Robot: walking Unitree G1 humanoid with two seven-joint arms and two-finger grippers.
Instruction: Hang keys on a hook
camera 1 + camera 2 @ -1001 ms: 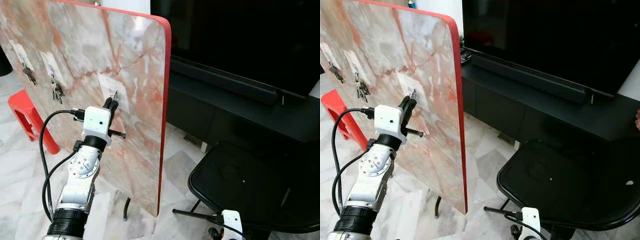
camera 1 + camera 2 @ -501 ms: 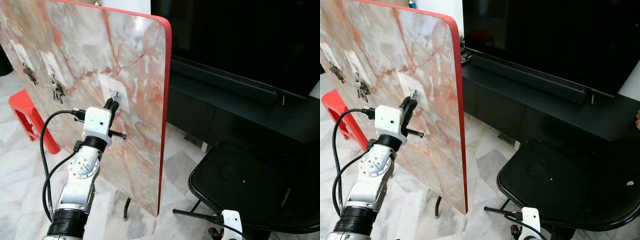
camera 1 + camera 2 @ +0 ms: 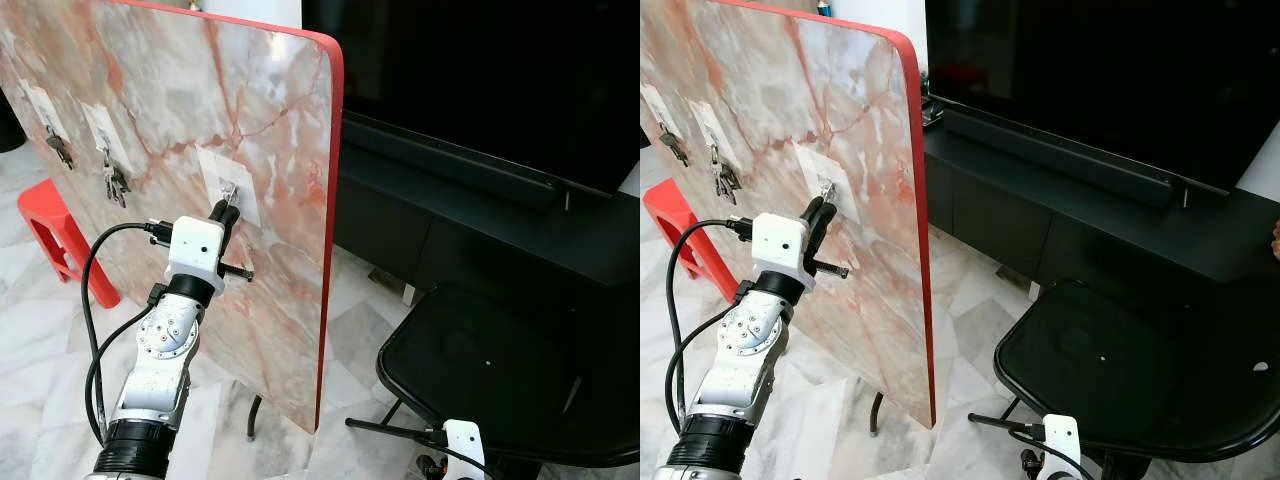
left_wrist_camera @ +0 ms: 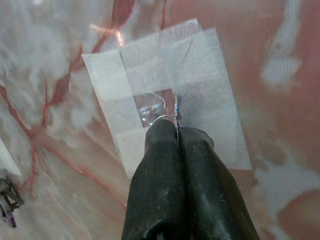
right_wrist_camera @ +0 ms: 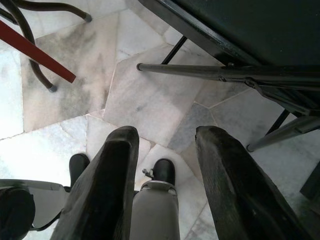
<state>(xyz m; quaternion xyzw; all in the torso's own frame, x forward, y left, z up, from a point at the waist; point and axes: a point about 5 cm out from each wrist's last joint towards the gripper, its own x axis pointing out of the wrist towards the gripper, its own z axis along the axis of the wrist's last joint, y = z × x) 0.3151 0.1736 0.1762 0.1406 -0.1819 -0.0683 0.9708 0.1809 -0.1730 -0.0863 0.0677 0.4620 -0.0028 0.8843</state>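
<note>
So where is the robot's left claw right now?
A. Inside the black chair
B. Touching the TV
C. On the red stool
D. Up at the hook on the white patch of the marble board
D. The left claw, fingers pressed together on a thin metal ring, sits right at the clear hook on the white patch of the marble board.

I counted three white patches point(image 3: 228, 182) taped to one marble board point(image 3: 280, 120), and two bunches of keys point(image 3: 114, 184) hung on the two farther patches. I saw two grippers, the left gripper point(image 4: 176, 131) and the right gripper point(image 5: 165, 145). There was also one red stool point(image 3: 55, 235), one black chair point(image 3: 500, 370) and one television point(image 3: 480, 80).
</note>
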